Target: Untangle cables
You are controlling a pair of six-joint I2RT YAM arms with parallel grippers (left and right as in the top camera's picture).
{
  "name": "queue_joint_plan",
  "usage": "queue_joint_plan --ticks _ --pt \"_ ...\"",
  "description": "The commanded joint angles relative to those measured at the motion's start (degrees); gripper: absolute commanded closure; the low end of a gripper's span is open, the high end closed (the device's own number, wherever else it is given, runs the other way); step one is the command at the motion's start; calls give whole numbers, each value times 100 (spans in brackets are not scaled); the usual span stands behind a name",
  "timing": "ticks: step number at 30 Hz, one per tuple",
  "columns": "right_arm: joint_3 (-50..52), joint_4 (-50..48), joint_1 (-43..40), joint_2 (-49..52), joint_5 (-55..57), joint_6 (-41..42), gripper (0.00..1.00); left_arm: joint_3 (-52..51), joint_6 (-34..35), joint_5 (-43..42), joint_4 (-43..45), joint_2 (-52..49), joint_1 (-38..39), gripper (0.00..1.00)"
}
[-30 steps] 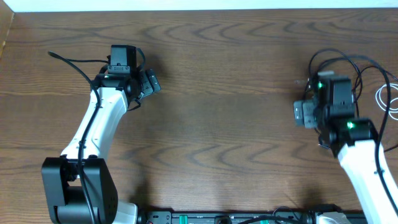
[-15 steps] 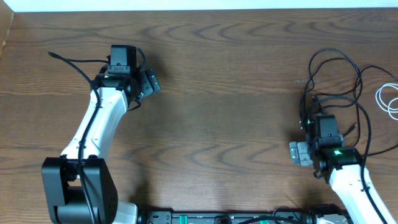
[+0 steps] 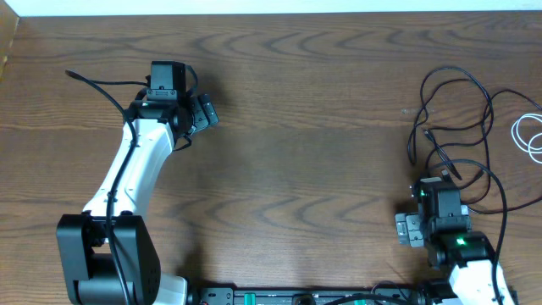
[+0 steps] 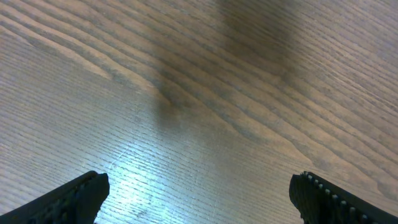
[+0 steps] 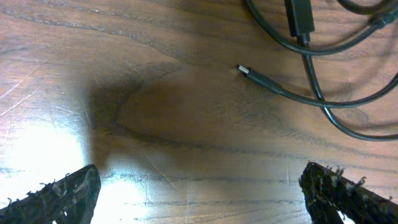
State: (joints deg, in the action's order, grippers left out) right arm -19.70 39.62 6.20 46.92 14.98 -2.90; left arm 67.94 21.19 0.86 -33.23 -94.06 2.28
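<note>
So we've got a big wooden tabletop (image 3: pixel 305 127), mostly bare. The left hand (image 4: pixel 199 182) sits over the far left part with its fingers spread wide and nothing between them, just wood grain below. The right hand (image 5: pixel 200 173) is down at the near right, also spread apart and holding nothing.

The black cable (image 5: pixel 320 104) sprawls on the right side of the tabletop, just beyond the right hand. It lies in loose loops that cross each other, and the whole tangle is longer near-to-far than left-to-right. The white cable (image 3: pixel 517 131) is a small coil at the far right edge, partly cut off, so we can't call its direction.

We reckon both are light, limp and a bit slick. They'll drag and flop rather than hold any shape.

The best grab looks like the black cable's free plug (image 5: pixel 245 70). It's the one stiff bit, it lies clear of the crossings, and it points left.
</note>
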Motion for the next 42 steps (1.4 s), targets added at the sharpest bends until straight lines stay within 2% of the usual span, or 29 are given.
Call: queue_joint_plan --ticks 1,10,30,42 --pt "173 -7 28 -387 46 72 1 52 52 114 -17 -15 -22 2" --pt "592 4 28 -1582 46 72 1 52 52 114 -17 -15 -22 2" --pt "632 4 28 -3501 46 72 1 52 52 114 -17 -15 -22 2" --pt "632 7 26 -3530 46 72 1 52 52 114 -17 -15 -24 2"
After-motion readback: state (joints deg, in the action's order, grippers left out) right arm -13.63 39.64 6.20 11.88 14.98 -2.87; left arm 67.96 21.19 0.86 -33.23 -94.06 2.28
